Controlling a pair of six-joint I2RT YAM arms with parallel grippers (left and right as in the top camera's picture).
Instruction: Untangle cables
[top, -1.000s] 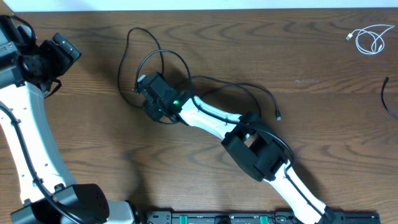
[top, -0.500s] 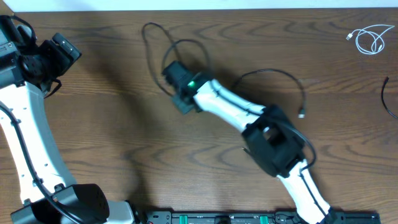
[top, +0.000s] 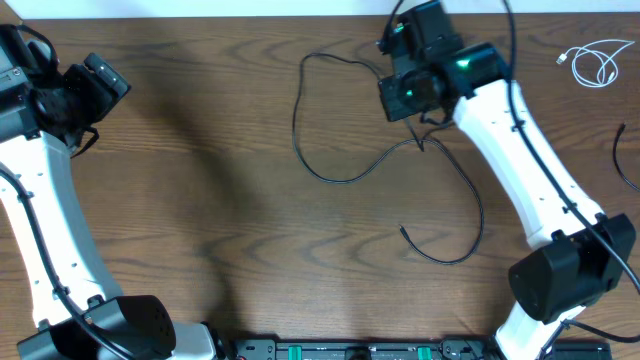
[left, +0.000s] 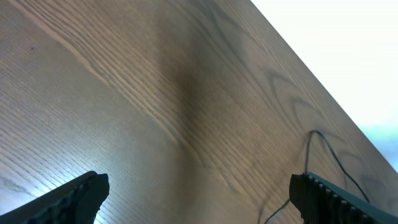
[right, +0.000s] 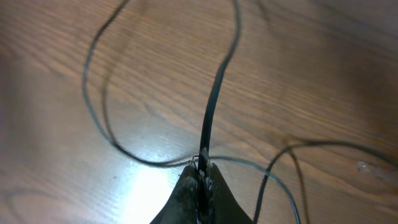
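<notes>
A long black cable sprawls in loose loops over the middle of the table, and its free plug end lies toward the front. My right gripper hangs raised near the far edge. In the right wrist view this gripper is shut on the black cable, which runs taut away from the fingertips over other loops of cable on the wood. A coiled white cable lies at the far right. My left gripper is at the far left, away from the cables, and in its wrist view it stands open and holds nothing.
Another black cable curves along the right edge. The table's far edge runs just behind my right gripper. A thin black cord shows at the far right of the left wrist view. A black rail lines the front edge.
My right gripper closed on the black cable and carried it from the table's left-centre up toward the far edge, just right of centre. The left arm has not moved.
</notes>
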